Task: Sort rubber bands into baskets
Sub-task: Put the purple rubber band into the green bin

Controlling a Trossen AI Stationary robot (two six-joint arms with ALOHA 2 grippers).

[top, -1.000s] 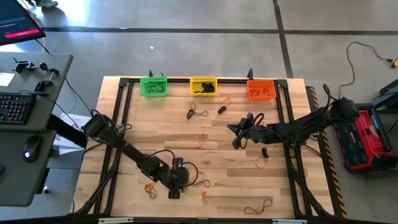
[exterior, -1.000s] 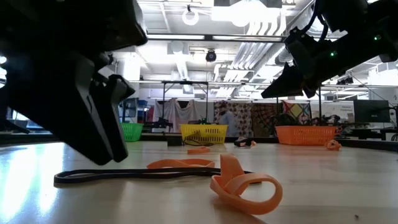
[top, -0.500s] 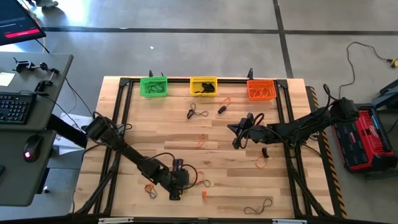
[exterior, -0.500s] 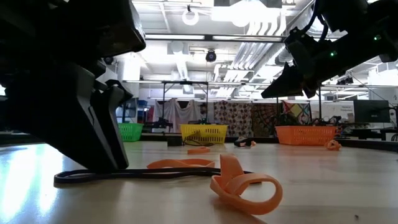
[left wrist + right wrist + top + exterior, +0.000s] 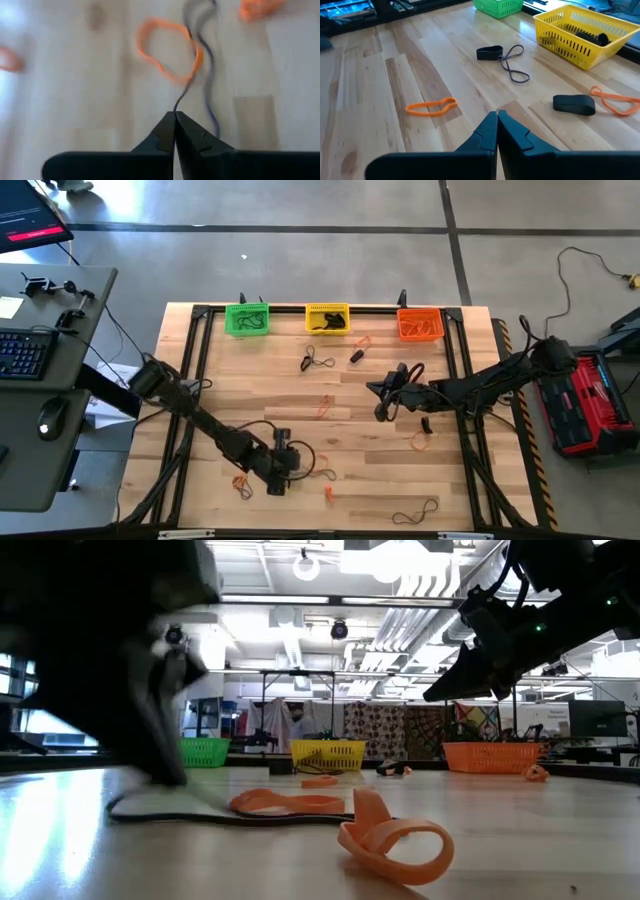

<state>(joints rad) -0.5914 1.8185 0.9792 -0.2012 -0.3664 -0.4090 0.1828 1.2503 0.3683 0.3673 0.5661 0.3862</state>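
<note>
A: Left tool (image 5: 279, 483), near edge of the table (image 5: 380, 442)?
B: Clenched, tips pinched on a thin dark rubber band (image 5: 192, 70), with an orange rubber band (image 5: 167, 52) lying just past it. Low down, close to the wood.

A: Loose items around it?
B: Small orange loop (image 5: 240, 480) to its left, orange curl (image 5: 395, 838) to its right, long dark loop (image 5: 415, 510) further right along the near edge.

A: Far edge, left to right?
B: Green basket (image 5: 246, 318), yellow basket (image 5: 327, 318), orange basket (image 5: 420, 324); dark bands visible inside the green and yellow ones.

A: Middle of the table?
B: Dark looped band (image 5: 512, 62) with a flat black band (image 5: 489, 52) beside it, near the yellow basket. Another flat black band (image 5: 574, 104) further right, next to an orange band (image 5: 615, 101). Flattened orange band (image 5: 431, 106) toward the centre.

A: Right tool (image 5: 381, 403)?
B: Clenched, grasping nothing, raised above the wood right of centre.
</note>
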